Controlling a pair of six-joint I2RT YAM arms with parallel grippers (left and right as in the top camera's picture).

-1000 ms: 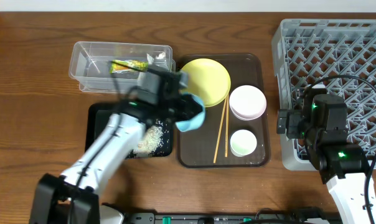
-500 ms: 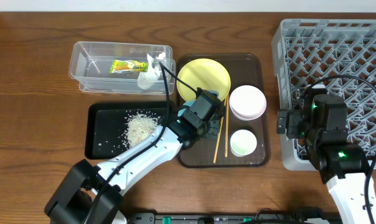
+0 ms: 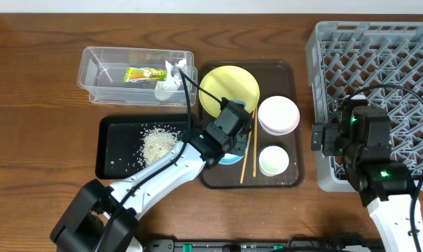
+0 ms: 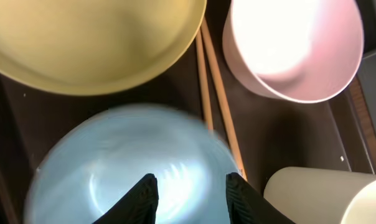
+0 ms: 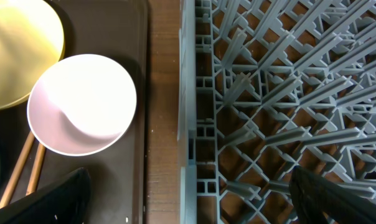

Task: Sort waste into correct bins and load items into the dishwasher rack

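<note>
The light blue bowl [image 4: 113, 158] sits on the brown tray, blurred, just below my left gripper [image 4: 191, 199]. The jaws stand apart over the bowl's inside with nothing pinched between them. In the overhead view the left gripper [image 3: 229, 142] covers most of the blue bowl [image 3: 237, 155]. Around it lie the yellow plate [image 3: 229, 87], pink bowl [image 3: 278, 114], white cup [image 3: 274, 160] and chopsticks [image 3: 249, 150]. My right gripper [image 5: 197, 202] is wide open and empty, straddling the left wall of the dishwasher rack [image 3: 379, 77]. The clear tub [image 3: 99, 77] holds the wrapper [image 3: 145, 73] and crumpled paper [image 3: 169, 80]. Rice [image 3: 157, 143] lies in the black tray [image 3: 113, 164].
The brown serving tray [image 3: 288, 73] lies between the two bins and the rack, with a narrow strip of bare table [image 5: 163, 93] against the rack wall. The left arm stretches diagonally from the front edge over the black tray's right end.
The left arm lowered the blue bowl onto the brown tray beside the chopsticks, and its jaws have come apart. The right arm has not moved.
</note>
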